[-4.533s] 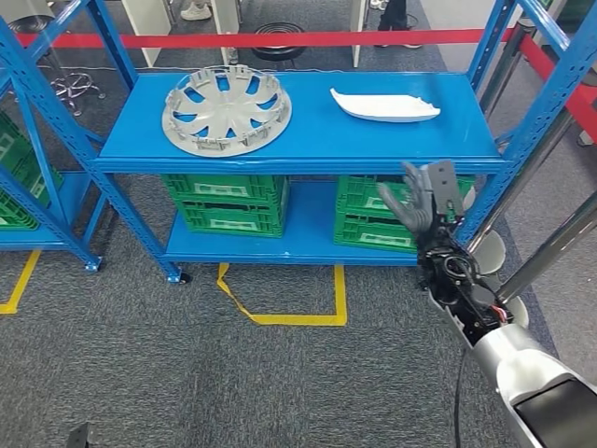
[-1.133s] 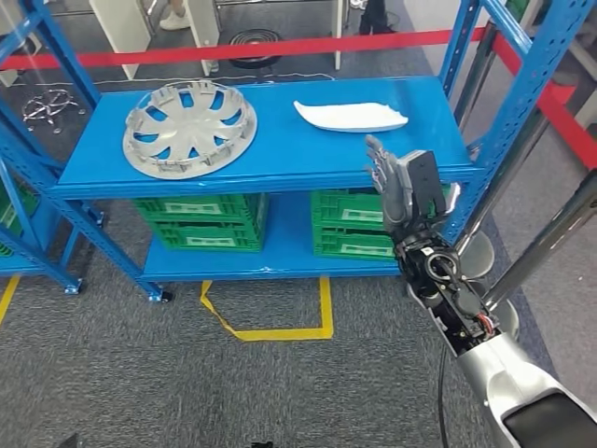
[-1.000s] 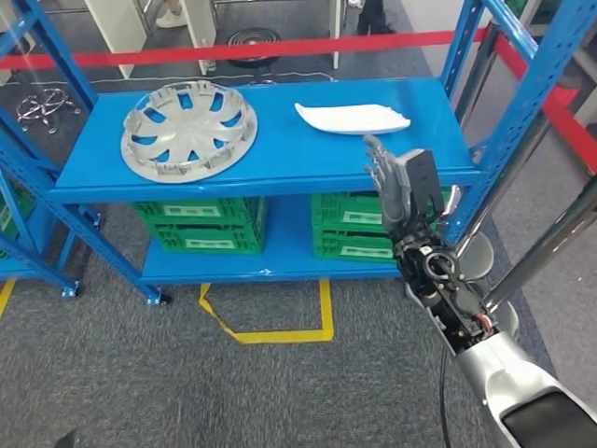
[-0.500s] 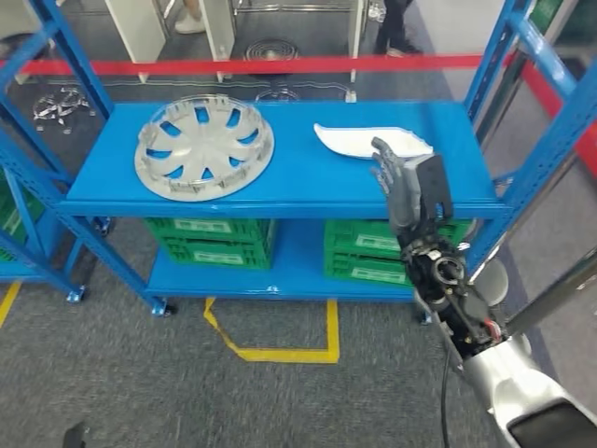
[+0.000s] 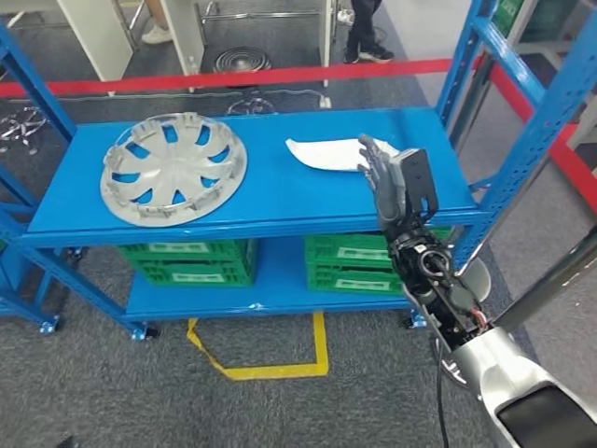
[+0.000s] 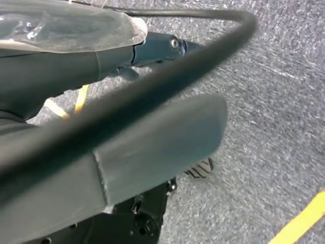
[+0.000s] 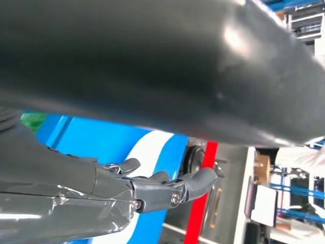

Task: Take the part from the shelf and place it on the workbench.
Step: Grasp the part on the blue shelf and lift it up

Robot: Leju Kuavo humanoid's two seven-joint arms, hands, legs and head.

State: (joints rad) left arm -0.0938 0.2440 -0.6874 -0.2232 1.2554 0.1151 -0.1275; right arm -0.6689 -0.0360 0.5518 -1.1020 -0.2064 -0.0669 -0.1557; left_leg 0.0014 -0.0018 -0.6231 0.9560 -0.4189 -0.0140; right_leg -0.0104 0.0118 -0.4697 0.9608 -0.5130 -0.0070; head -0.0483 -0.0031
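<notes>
We are in the reach step: our right hand (image 5: 385, 182) is raised at the front edge of the blue shelf (image 5: 282, 201), fingers apart and holding nothing, just short of the white part (image 5: 331, 153) that lies on the shelf's top level toward its right end. From the head view the fingertips overlap the part's right end, but we cannot tell whether they touch it or hover above. The right wrist view shows our fingers (image 7: 161, 185) stretched out over the blue surface with the white shape beyond them.

Next, we judge, the hand must go further over the part and close on it. It looks thin and flat, so getting fingers under an edge may be awkward.

The silver wheel cover (image 5: 173, 168) lies well apart on the left. Our left hand (image 6: 153, 147) shows as a blurred dark mass over the carpet; we cannot tell how its fingers lie. The desk is out of frame.
</notes>
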